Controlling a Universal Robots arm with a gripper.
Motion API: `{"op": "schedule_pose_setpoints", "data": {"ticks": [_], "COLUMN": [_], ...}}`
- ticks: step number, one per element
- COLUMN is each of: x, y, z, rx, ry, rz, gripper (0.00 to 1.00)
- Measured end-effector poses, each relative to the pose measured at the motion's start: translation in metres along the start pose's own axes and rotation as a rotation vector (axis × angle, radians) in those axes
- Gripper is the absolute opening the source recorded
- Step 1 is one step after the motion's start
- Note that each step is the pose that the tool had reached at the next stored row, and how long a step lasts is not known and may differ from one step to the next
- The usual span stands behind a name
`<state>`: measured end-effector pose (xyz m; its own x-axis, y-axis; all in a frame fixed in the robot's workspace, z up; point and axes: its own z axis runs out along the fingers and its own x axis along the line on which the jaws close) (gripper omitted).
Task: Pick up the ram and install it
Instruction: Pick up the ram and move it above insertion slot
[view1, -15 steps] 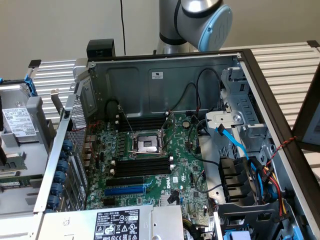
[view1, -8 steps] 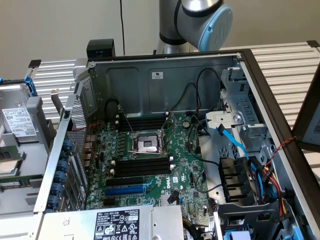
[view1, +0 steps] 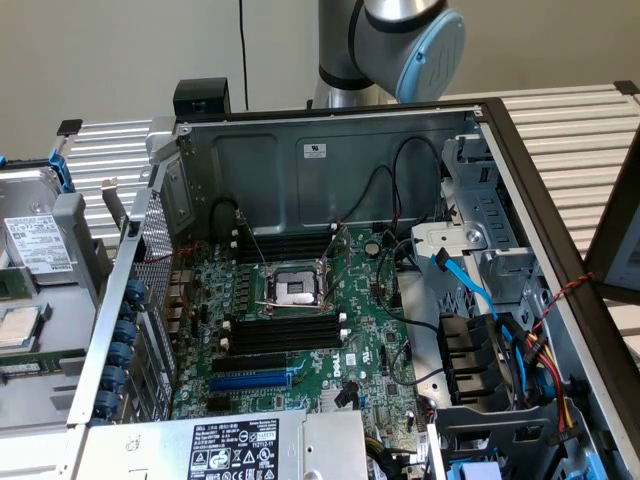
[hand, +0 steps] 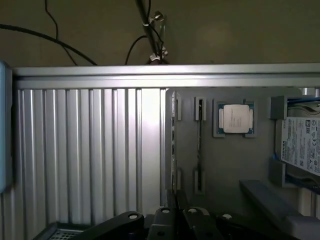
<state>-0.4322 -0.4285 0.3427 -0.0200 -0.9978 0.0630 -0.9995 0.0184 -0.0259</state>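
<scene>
Ram (hand: 199, 145) standing edge-on in the grey tray (hand: 230, 165)
It sits beside the processor chip (hand: 236, 118); the end effector (hand: 172, 225) hangs near the tray, and whether it is open or closed cannot be told.

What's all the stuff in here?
Computer case: one, grey, open.
Circuit board: one, green, inside the case.
Memory slots: several, black, on the board.
Long slot: one, blue, on the board.
Cables: several, blue and black, in the case.
Tray: one, grey, on the ribbed table.
Chip: one, silver, on the tray.
Ram: two, dark, standing edge-on beside the chip.
Hard drive: one, white-labelled, near the chip.
Robot arm: one, grey and blue, behind the case.
Gripper: one, black, near the tray.
</scene>
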Motion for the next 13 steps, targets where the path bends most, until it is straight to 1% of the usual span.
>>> {"op": "schedule_pose_setpoints", "data": {"ticks": [5,9,10,13], "x": [0.001,0.002,0.002,0.002], "y": [-0.0004,-0.0010,-0.0010,-0.0010], "z": [-0.0156,-0.0313,-0.0329,-0.0328], "rx": [-0.0010,-0.0018,-0.0019,-0.0016], "ry": [0.0004,0.0007,0.0008,0.0006], "rz": [0.016,0.027,0.027,0.027], "gripper": [0.12,0.12,0.12,0.12]}}
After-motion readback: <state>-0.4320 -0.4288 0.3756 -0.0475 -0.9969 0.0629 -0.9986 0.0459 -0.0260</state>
